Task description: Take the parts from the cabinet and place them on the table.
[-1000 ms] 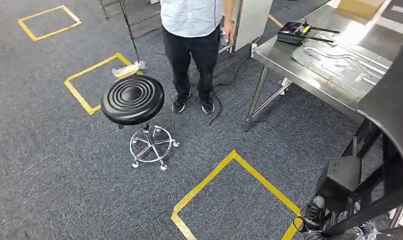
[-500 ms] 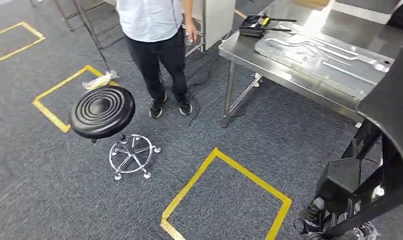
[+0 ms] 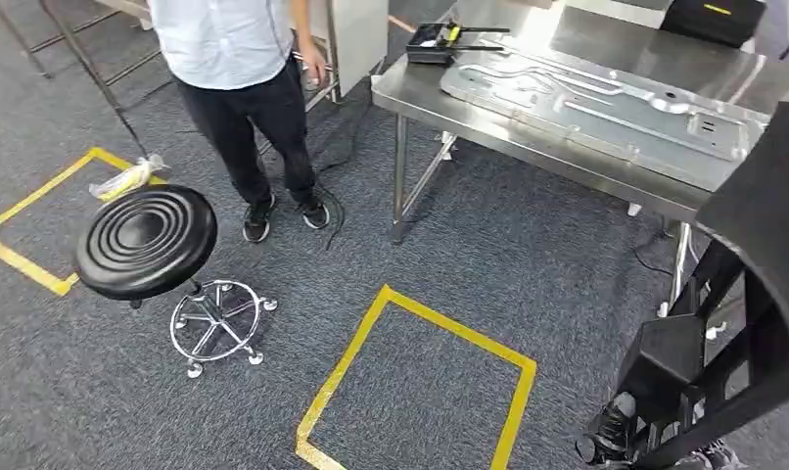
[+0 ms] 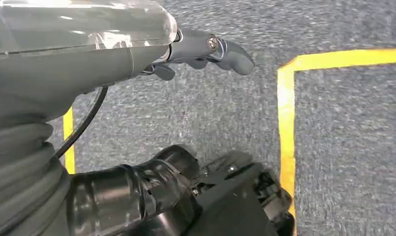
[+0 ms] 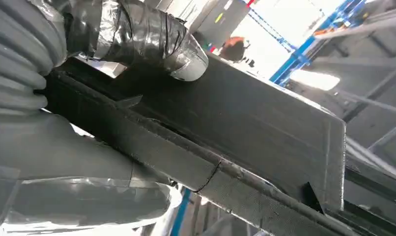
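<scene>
A large black part (image 3: 763,225) with a curved top and strut frame rises along the right edge of the head view. In the right wrist view my right hand (image 5: 137,34) grips this black part (image 5: 245,128), its tape-wrapped thumb pressed on the flat face. My left hand (image 4: 201,49) hangs over the grey carpet with its fingers apart and holds nothing. The steel table (image 3: 528,147) stands ahead at the upper right, and a long embossed metal panel (image 3: 596,103) lies on it.
A person (image 3: 239,59) stands on the carpet left of the table. A black round stool (image 3: 146,240) on a chrome wheeled base stands at the left. Yellow tape (image 3: 371,323) marks a floor square ahead. A black device (image 3: 435,41) and a black case (image 3: 714,18) sit on the table.
The whole picture has shifted left, so the camera has turned right; more of the table shows now. The black part stays in my right hand at the same place in view.
</scene>
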